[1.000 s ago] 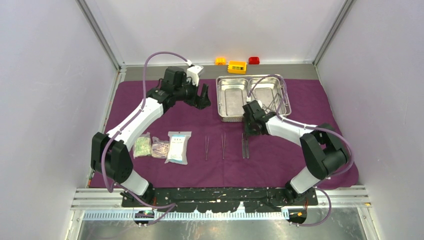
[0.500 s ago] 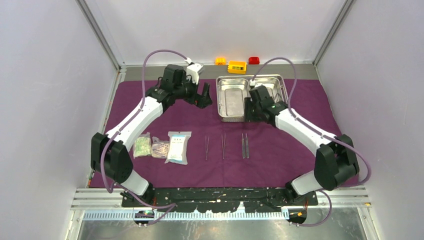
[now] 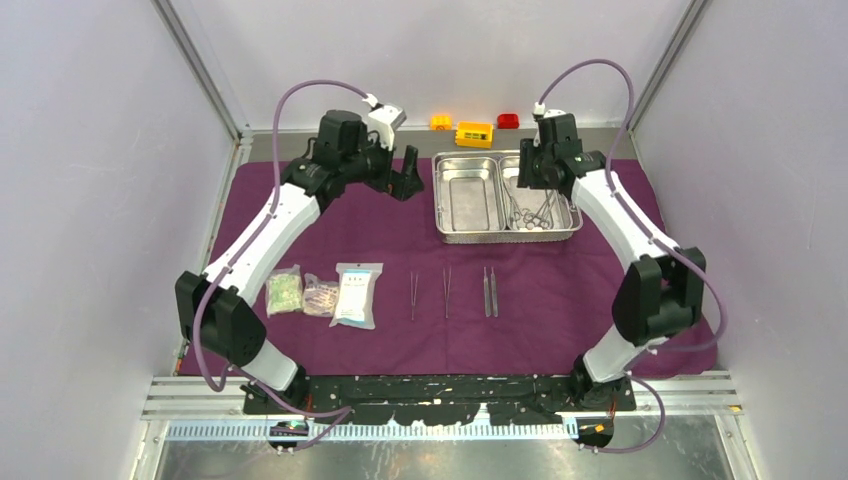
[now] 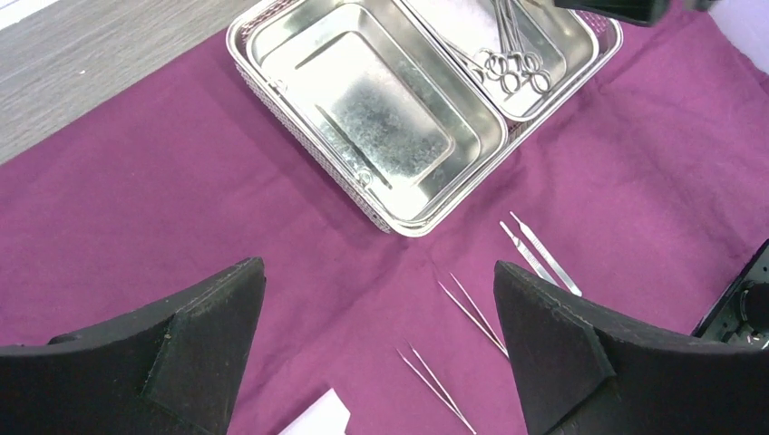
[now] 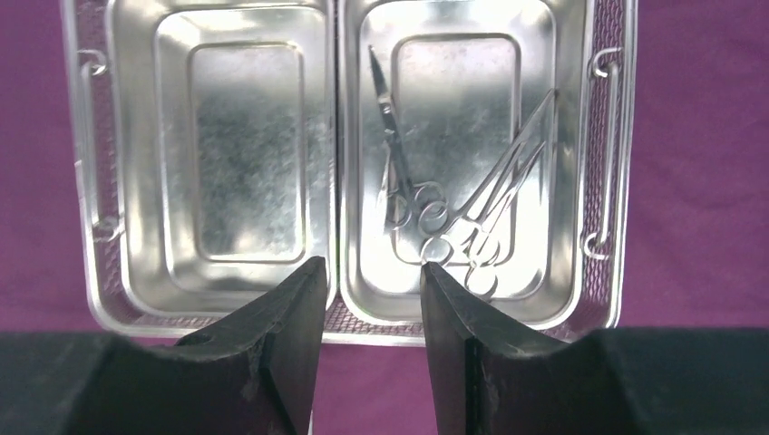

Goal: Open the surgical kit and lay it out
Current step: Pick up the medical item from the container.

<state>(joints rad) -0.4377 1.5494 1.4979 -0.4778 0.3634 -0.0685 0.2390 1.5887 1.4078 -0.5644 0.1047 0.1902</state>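
Note:
The dark-purple cloth (image 3: 400, 230) lies spread flat. The steel tray (image 3: 437, 195) stands at its back middle, its left compartment empty. Scissors and clamps (image 3: 535, 208) lie in the right compartment and show in the right wrist view (image 5: 481, 217). Two tweezers (image 3: 413, 295) (image 3: 447, 292) and a pair of straight steel handles (image 3: 489, 292) lie in a row on the cloth. Three sealed packets (image 3: 357, 294) lie to the left. My left gripper (image 3: 405, 180) (image 4: 378, 267) is open and empty, left of the tray. My right gripper (image 3: 528, 178) (image 5: 369, 267) is open and empty above the tray's right compartment.
Yellow (image 3: 474, 133), orange (image 3: 441, 121) and red (image 3: 508, 120) toy bricks sit on the grey strip behind the cloth. Enclosure walls stand close on both sides. The tray rim also shows in the left wrist view (image 4: 243, 68).
My right gripper has left the steel handles on the cloth and moved back and up, over the tray's right compartment. My left gripper has drifted slightly back.

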